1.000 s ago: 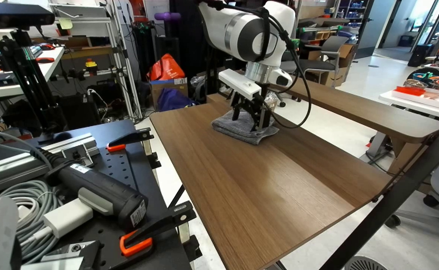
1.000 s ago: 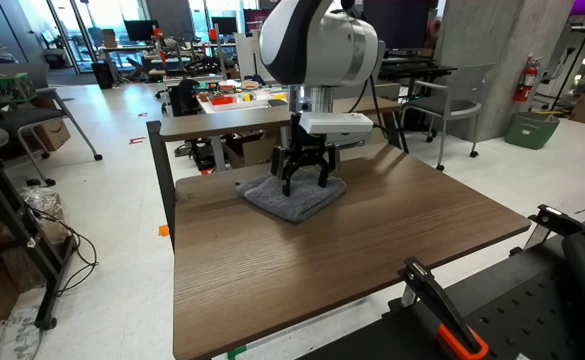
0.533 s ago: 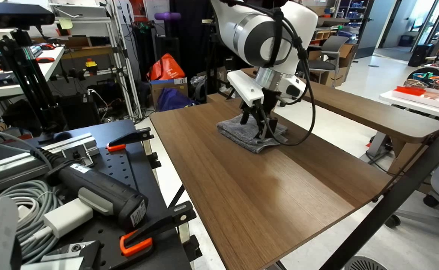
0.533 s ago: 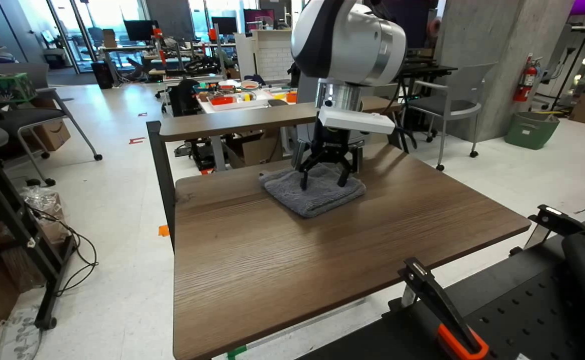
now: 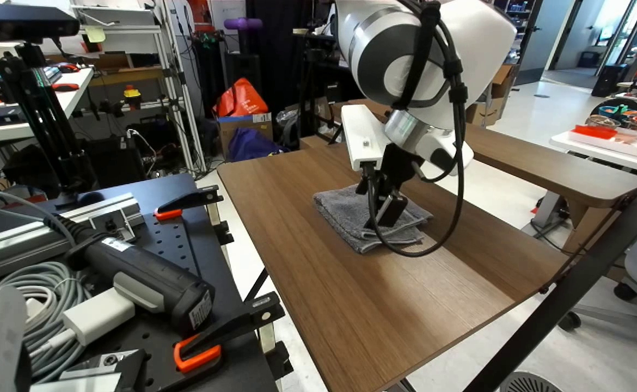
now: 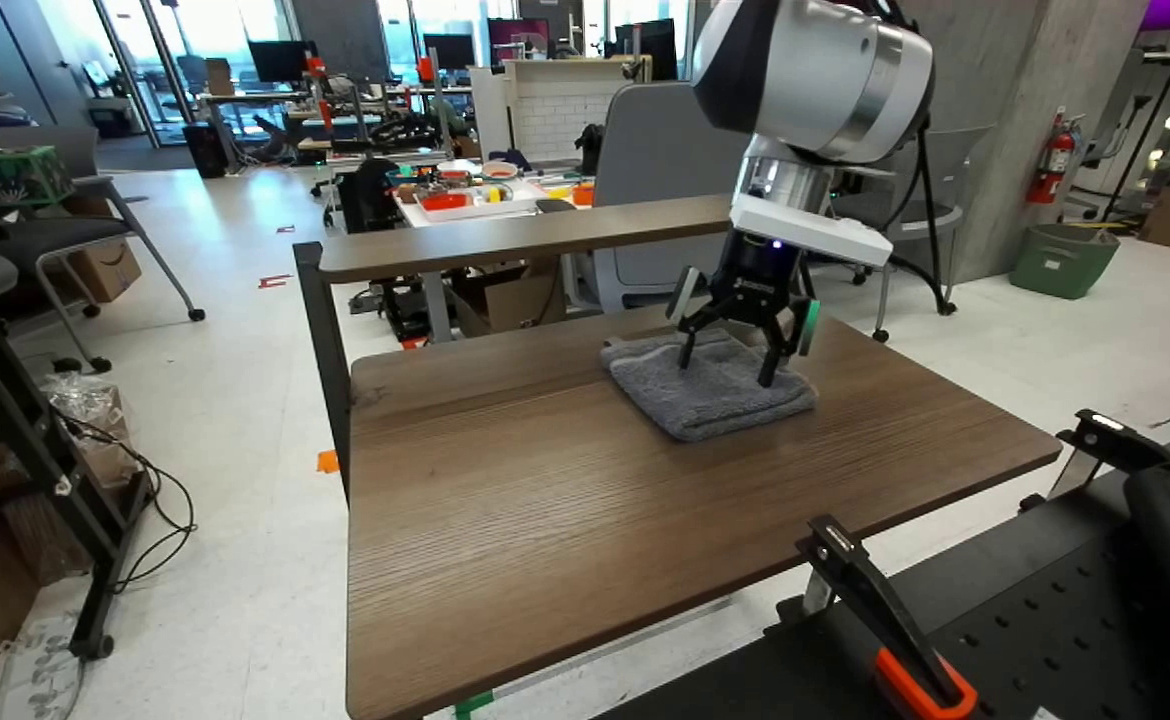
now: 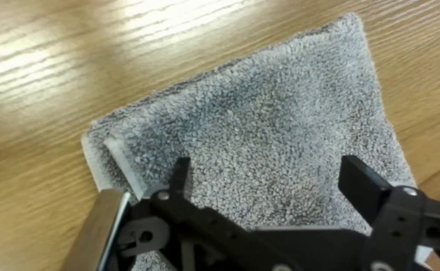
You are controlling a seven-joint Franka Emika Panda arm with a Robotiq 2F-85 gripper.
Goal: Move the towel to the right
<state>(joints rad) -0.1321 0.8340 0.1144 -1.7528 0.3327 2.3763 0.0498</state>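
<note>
The tabletop (image 6: 525,540) bears the towel (image 6: 710,405), hand (image 6: 726,371) spread over it; an exterior view alone shows a green bin (image 6: 1060,265).

A brown wood-grained tabletop (image 6: 505,540) carries the folded grey towel (image 6: 715,396), which lies flat upon it.

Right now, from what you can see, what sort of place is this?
Most likely a robotics lab or workshop: there's a robot arm, a perforated black bench top and a coil of grey cable.
</note>
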